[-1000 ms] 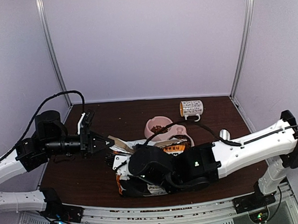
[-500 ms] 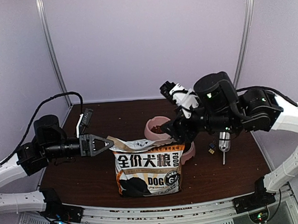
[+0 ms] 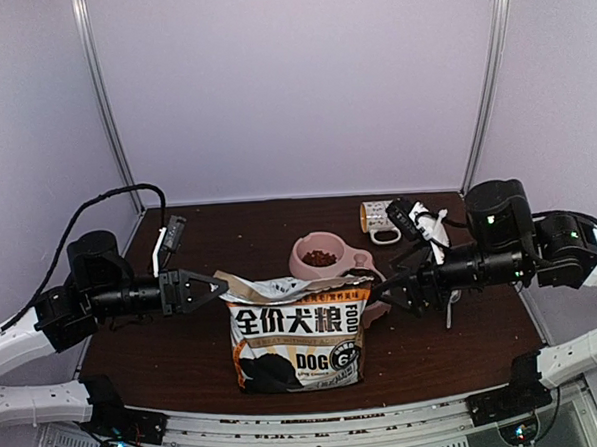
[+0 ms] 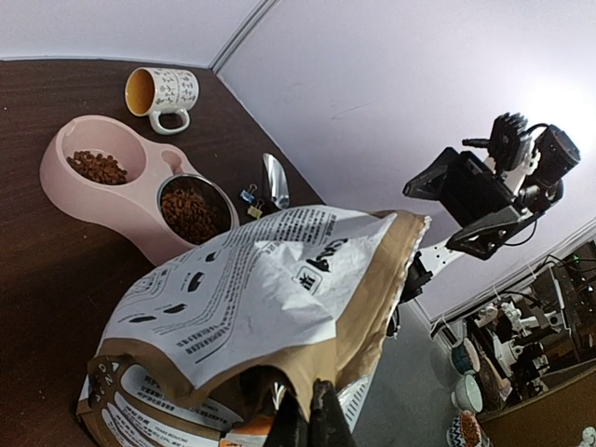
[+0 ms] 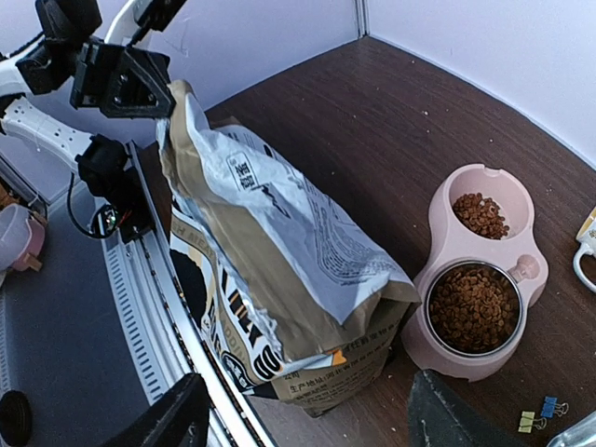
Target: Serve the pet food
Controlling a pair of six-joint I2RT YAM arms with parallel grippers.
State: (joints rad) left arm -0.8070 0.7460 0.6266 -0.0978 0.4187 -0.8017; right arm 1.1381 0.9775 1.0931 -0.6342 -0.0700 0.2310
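The pet food (image 3: 319,257) lies as brown kibble in both cups of the pink double bowl (image 3: 302,249); in the right wrist view the pet food (image 5: 473,307) fills the steel cup and the bowl (image 5: 445,244) stands right of the bag. The printed DOG bag (image 3: 299,334) stands upright in front of the bowl, its top folded over. My left gripper (image 3: 218,285) is shut on the bag's top left corner; its fingers (image 4: 328,421) pinch the kraft edge of the bag (image 4: 279,289). My right gripper (image 3: 400,290) hovers open to the right of the bag (image 5: 279,270), its fingers (image 5: 177,419) wide apart and holding nothing.
A patterned mug (image 3: 383,216) lies on its side at the back right. A metal scoop (image 4: 275,177) and small binder clips (image 5: 540,414) lie right of the bowl. Metal rails run along the table's near edge (image 5: 168,307).
My right arm has swung off the bag, up and to the right, and its jaws have opened wider. The bag now stands uncovered. The left gripper keeps its hold.
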